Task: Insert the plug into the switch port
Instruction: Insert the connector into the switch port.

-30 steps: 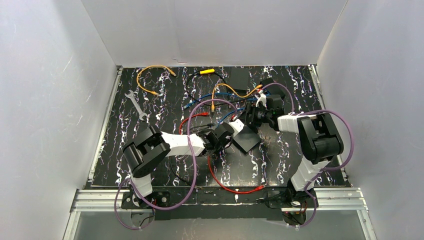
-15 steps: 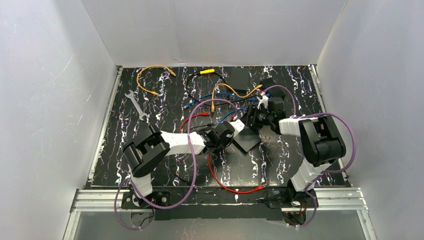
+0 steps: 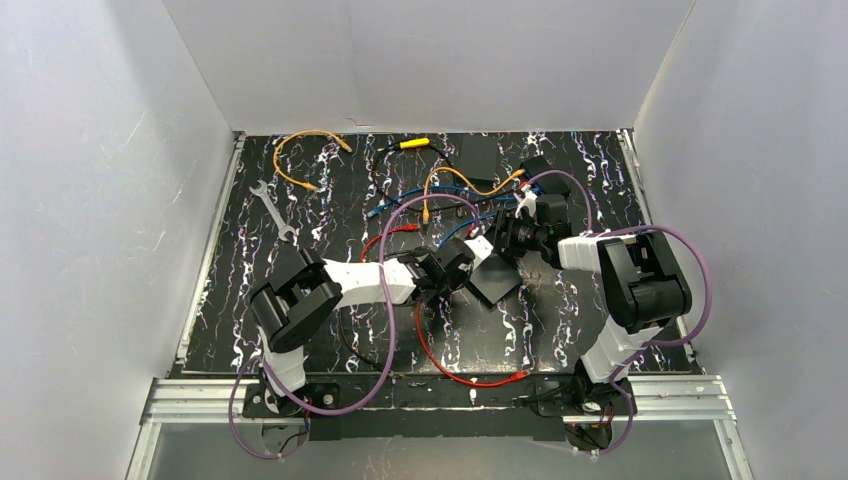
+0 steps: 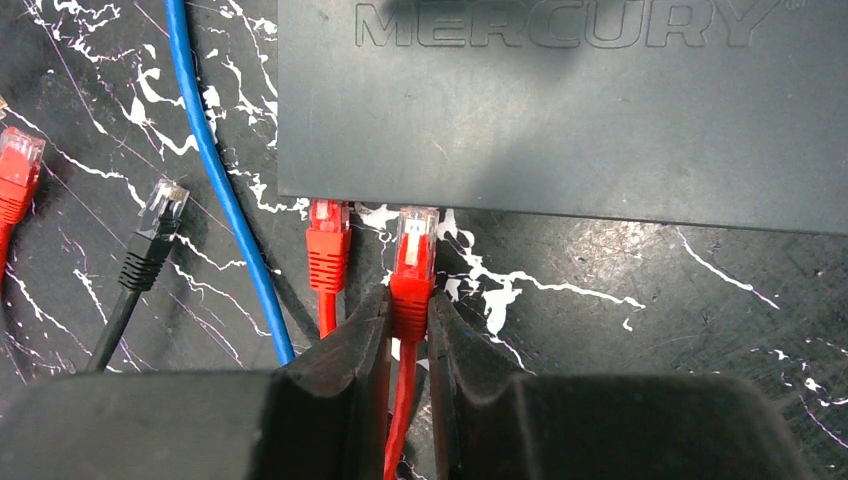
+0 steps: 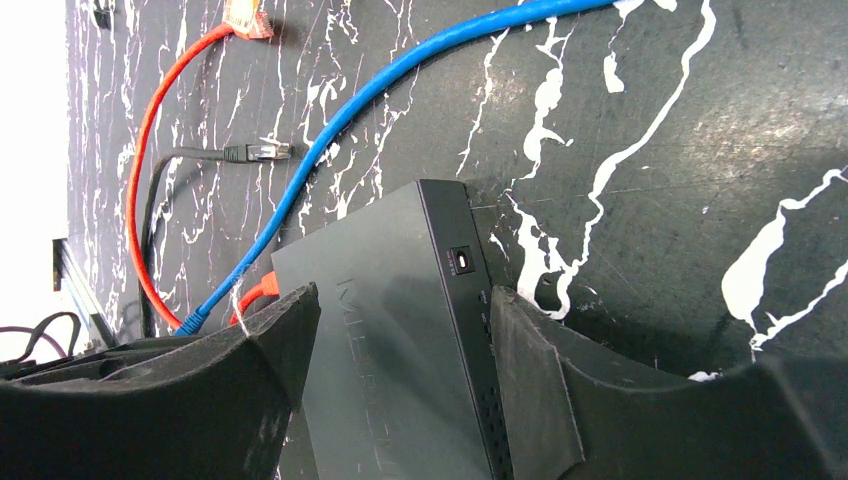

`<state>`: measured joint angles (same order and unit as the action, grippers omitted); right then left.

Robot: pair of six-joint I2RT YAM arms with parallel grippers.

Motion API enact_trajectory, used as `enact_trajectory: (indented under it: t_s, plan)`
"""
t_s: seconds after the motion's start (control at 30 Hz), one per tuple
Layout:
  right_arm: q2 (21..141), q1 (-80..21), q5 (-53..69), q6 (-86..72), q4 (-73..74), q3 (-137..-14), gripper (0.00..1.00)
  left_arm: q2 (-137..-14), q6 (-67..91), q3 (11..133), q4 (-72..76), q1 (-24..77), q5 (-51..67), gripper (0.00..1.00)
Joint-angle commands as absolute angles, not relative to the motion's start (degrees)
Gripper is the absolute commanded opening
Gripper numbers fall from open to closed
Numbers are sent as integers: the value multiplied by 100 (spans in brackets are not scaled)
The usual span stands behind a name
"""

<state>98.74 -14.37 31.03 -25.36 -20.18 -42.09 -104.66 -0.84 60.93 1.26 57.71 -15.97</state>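
We see left jaws clenched, fingers [image 4: 345, 345] pinching red boot of plug [image 4: 415, 238]. Plug's clear head wholly outside, tip at front edge of switch [image 4: 560, 110]. Just left, second red plug [image 4: 328, 240] seated in port. Blue cable [image 4: 215, 180] and black plug [image 4: 160, 210] crowd that side. Right of plug, bare table [image 4: 650, 300] along edge. Farther, right jaws spread astride switch end, fingers [image 5: 250, 370] at both sides. We cannot tell if pressing. Wrench [image 3: 272, 212] far left, well apart.
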Motion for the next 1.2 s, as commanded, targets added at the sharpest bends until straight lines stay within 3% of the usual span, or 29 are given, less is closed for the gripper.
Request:
enact_trajectory:
  t_s: [0.0,0.83,1.17]
  plan:
    - [10183,-1507,2976,-2487,-1389,-3998,72,-10558,-44,6382,-189,5761,-1649,0]
    - [10247,-1591,3054,-2463,-1380,-4051,72,-10534,182,6635,-302,5751,-2143,0]
    - [10255,-1617,3074,-2461,-1388,-4059,71,-10382,219,6571,-53,5750,-1755,0]
